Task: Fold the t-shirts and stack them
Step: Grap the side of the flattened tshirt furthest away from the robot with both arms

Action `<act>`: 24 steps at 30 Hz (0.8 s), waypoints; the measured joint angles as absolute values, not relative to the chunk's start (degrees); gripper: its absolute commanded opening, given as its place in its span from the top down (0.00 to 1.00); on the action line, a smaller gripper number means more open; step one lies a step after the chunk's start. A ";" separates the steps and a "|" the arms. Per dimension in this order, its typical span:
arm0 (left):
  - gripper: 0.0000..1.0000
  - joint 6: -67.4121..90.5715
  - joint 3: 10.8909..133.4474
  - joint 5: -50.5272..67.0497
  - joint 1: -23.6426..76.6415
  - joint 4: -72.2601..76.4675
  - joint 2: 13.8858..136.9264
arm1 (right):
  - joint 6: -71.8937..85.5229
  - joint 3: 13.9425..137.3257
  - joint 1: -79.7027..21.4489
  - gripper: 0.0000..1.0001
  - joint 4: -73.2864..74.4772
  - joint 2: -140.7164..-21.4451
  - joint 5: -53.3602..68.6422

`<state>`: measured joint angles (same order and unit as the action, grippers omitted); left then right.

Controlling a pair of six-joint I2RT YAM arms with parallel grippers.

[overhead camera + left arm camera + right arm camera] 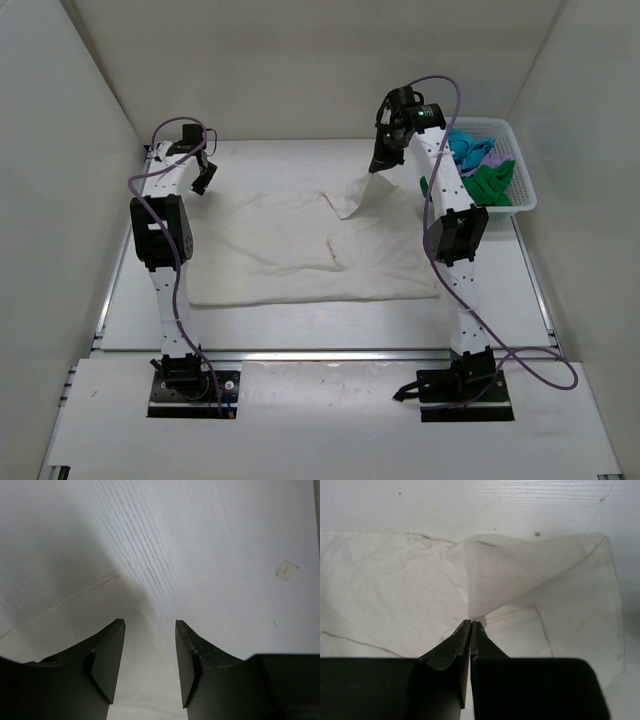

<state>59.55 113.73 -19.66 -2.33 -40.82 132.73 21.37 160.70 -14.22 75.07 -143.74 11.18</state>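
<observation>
A large cream-white t-shirt (300, 250) lies spread over the middle of the table. My right gripper (381, 165) is shut on its far edge, right of the middle, and holds that part lifted, so a flap of cloth (358, 193) hangs from it. The right wrist view has the cream-white t-shirt (530, 575) rising in a peak to the closed right gripper (470, 623). My left gripper (203, 178) hovers open above the shirt's far left corner, holding nothing. In its wrist view the left gripper (150, 625) stands open over the shirt's corner and bare table. Green, turquoise and lilac t-shirts (478, 165) are piled in the basket.
A white lattice basket (520, 195) stands at the far right of the table, just behind my right arm. White walls close in the left, the back and the right. Bare table surface (300, 330) runs along the near side of the shirt.
</observation>
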 measured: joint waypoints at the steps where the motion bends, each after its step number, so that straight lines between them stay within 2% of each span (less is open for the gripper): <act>1: 0.44 60.12 113.69 -20.21 -2.20 -41.01 132.90 | 21.34 160.70 -14.26 1.00 75.11 -143.74 11.51; 8: 0.34 62.46 112.42 -22.17 -2.09 -42.46 132.92 | 21.15 160.70 -12.53 1.00 75.16 -143.72 13.39; 11: 0.27 62.08 109.93 -22.39 -2.57 -41.08 132.07 | 21.17 160.70 -11.35 0.99 75.16 -143.70 14.17; 14: 0.25 60.62 104.12 -22.96 -3.18 -39.64 129.78 | 21.08 160.70 -10.31 1.00 75.16 -143.70 14.74; 20: 0.28 56.77 91.92 -23.27 -6.81 -34.74 122.39 | 20.99 160.70 -9.65 1.00 75.05 -143.70 15.59; 24: 0.23 53.17 92.62 -23.27 -7.51 -33.19 121.75 | 20.97 160.70 -10.44 1.00 75.05 -143.70 15.53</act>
